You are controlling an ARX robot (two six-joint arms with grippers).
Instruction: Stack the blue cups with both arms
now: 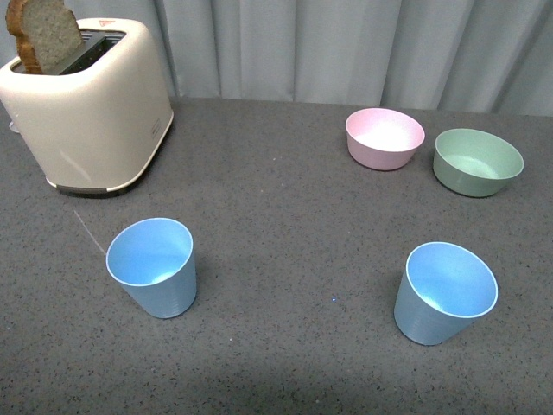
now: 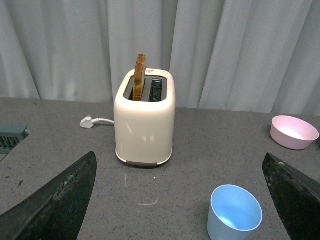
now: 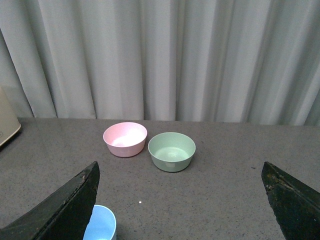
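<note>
Table: grey, speckled; carries everything. In the front view neither arm shows, so the step in hand reads as the first reach, nothing stacked yet.
Toaster: at 10 o'clock in the front view, a bread slice upright in its slot. It stands near the left cup's far side, so the left arm would do well to come in from the near side.
Green bowl: at 2 o'clock, just beside the pink bowl; both well apart from the cups and best left alone.
Left cup: at 8 o'clock, upright, mouth up, empty.
Right cup: at 4 o'clock, upright, mouth up, well apart from the left cup.
Left gripper: released, fingers spread wide and holding nothing; the left cup sits between them, nearer one side. Judgement: centre on it before closing.
Right gripper: also released and empty; only a sliver of the right cup shows by one finger, so it needs a larger sideways shift.
Grip advice: take the wall below the rim, lightly; the cups taper and look thin. Lift one, bring it plumb over the other's mouth, then lower.
</note>
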